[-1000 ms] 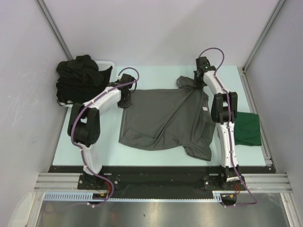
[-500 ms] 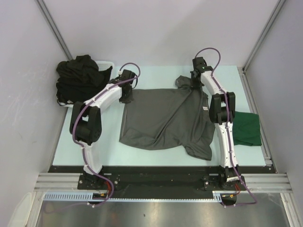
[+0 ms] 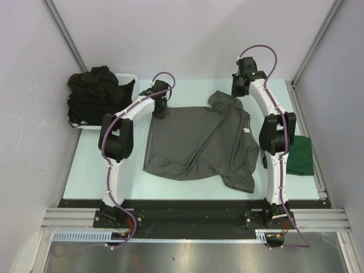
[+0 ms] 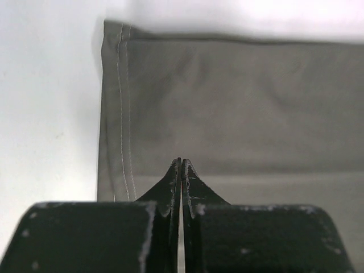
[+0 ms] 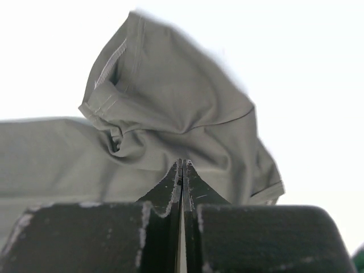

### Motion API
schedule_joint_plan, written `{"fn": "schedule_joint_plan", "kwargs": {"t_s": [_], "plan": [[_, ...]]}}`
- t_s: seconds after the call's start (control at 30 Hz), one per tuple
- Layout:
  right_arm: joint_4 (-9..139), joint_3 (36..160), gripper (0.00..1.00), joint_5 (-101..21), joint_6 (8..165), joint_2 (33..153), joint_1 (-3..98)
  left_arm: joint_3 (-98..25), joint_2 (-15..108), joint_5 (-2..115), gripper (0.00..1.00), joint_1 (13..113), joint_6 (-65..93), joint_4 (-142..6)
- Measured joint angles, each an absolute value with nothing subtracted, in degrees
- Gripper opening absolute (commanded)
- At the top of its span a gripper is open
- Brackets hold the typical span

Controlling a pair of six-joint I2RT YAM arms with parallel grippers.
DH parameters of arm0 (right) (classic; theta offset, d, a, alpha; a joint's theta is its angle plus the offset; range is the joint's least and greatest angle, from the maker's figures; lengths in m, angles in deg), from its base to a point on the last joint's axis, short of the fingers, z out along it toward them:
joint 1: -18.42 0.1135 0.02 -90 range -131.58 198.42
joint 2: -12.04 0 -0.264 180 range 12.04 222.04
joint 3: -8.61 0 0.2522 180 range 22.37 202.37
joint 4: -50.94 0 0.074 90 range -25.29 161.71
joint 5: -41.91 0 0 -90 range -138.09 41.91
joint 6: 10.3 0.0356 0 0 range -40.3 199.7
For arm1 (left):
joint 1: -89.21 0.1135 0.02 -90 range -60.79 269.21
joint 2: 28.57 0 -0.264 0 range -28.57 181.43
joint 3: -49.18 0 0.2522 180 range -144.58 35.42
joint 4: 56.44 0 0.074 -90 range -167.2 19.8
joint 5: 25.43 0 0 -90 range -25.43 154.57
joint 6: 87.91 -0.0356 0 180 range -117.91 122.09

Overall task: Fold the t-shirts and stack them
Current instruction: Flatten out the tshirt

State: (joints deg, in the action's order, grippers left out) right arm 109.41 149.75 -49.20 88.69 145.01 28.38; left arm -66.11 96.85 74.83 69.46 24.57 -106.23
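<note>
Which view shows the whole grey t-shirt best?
The top external view: the grey t-shirt lies spread out, almost entirely visible. The left wrist view shows only a hemmed corner; the right wrist view only a bunched sleeve.

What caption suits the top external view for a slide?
Left gripper and right gripper, both shut, near the far edge of the spread grey t-shirt; green t-shirt aside.

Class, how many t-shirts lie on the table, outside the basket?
2: charcoal grey fabric t-shirt spread at centre; dark green fabric t-shirt at the right edge. More could lie hidden beneath it.
</note>
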Motion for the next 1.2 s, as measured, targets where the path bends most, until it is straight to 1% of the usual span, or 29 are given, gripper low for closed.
{"fn": "schedule_joint_plan", "kwargs": {"t_s": [0.2, 0.37, 0.6, 0.9, 1.2], "plan": [[109.2, 149.4, 0.0, -49.1, 88.6, 144.7, 27.2, -71.1, 98.7, 74.7, 0.0, 69.5, 24.3, -106.0], [109.3, 148.7, 0.0, -49.1, 88.4, 144.7, 27.0, -72.9, 99.5, 74.9, 0.0, 69.8, 24.0, -105.0], [109.2, 146.1, 0.0, -49.2, 87.6, 144.7, 26.9, -77.2, 104.8, 74.6, 0.0, 71.5, 24.0, -105.4], [109.4, 143.8, 0.0, -49.3, 86.9, 144.7, 26.5, -80.3, 108.9, 73.2, 0.0, 73.5, 24.0, -107.2], [110.5, 143.3, 0.0, -50.4, 86.4, 144.9, 25.9, -80.6, 109.1, 72.7, 0.0, 73.7, 23.9, -107.6]]}}
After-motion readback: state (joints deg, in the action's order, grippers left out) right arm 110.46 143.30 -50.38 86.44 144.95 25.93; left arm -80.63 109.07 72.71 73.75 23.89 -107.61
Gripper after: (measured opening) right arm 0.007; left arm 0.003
